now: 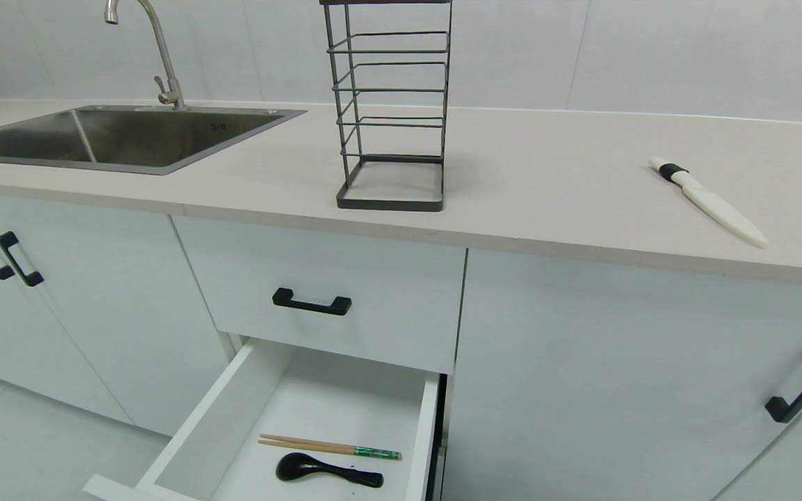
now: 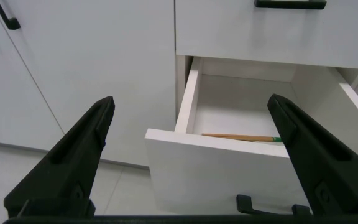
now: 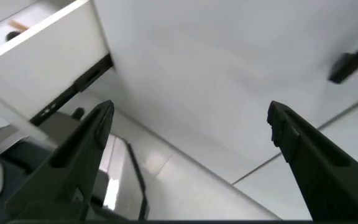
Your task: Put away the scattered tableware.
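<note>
The knife (image 1: pixel 711 202) lies on the right part of the worktop (image 1: pixel 547 174), its tip near the front edge. The chopsticks (image 1: pixel 328 447) and black spoon (image 1: pixel 324 472) lie side by side in the open drawer (image 1: pixel 185 431). The left gripper (image 2: pixel 191 102) is low in front of that drawer, fingers wide apart, and the right gripper (image 3: pixel 191 107) is by a white cupboard door (image 3: pixel 229 74), fingers wide apart too.

Open drawer (image 1: pixel 199 424): open from above, with bare floor at 12 o'clock of the chopsticks (image 1: pixel 328 447).
Drawer contents: chopsticks and black spoon (image 1: pixel 324 472) lie close together, the spoon at 6 o'clock.
Overhang: closed upper drawer (image 1: pixel 345 264) covers the open drawer's rear.
Tabletop (image 1: pixel 547 174): wire rack (image 1: pixel 388 204) stands upright mid-surface, with a broad bare stretch to the knife (image 1: pixel 707 202) at its 3 o'clock.
Sink (image 1: pixel 164 132): at the rack's 9 o'clock, faucet (image 1: pixel 157 49) rising behind.
</note>
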Tool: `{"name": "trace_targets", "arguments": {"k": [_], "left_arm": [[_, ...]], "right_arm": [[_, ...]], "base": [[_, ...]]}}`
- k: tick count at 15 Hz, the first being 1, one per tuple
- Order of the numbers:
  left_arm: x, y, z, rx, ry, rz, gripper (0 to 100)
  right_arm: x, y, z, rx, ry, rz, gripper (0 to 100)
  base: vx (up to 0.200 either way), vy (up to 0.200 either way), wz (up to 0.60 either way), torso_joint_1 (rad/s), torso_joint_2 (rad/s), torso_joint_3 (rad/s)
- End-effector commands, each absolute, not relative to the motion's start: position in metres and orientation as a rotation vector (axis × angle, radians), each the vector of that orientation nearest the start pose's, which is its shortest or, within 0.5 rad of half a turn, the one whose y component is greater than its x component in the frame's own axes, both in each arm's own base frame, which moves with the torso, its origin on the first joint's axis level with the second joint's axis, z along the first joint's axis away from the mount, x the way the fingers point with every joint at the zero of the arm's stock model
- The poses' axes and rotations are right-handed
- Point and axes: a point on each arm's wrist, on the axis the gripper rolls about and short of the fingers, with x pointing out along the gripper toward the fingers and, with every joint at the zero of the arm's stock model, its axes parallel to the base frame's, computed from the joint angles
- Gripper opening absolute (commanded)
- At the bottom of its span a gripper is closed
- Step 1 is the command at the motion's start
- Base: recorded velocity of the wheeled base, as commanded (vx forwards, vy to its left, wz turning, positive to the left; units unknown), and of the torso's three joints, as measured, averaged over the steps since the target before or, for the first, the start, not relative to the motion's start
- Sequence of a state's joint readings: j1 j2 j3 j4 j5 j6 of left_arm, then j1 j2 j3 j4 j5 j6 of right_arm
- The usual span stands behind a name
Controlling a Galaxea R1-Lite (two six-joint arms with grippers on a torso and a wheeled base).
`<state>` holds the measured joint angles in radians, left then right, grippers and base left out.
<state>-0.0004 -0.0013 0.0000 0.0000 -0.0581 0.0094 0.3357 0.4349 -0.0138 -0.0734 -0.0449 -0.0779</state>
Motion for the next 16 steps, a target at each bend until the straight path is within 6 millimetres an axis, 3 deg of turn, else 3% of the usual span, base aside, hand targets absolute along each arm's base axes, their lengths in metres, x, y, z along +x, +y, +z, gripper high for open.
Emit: {"name": "trace_targets", "arguments": {"k": [1,4,10,16], "left_arm": [[-0.023,-0.001,0.075,0.009,0.0,-0.058,100],[-0.023,-0.001,0.075,0.009,0.0,-0.058,100],[-0.023,-0.001,0.075,0.009,0.0,-0.058,100],[-0.023,-0.001,0.075,0.009,0.0,-0.058,100]], "right_arm": [[-0.001,-0.002,0.085,-0.134,0.239,0.205,100],[-0.008,-0.002,0.086,-0.134,0.188,0.056,100],[-0.019,-0.001,0.084,-0.12,0.074,-0.049,100],[-0.024,0.0,0.083,-0.114,0.001,-0.009,100]], "base": [[0.0,0.0,0.0,0.0,0.0,0.0],[0.0,0.0,0.0,0.0,0.0,0.0],[0.0,0.0,0.0,0.0,0.0,0.0],[0.0,0.0,0.0,0.0,0.0,0.0]]}}
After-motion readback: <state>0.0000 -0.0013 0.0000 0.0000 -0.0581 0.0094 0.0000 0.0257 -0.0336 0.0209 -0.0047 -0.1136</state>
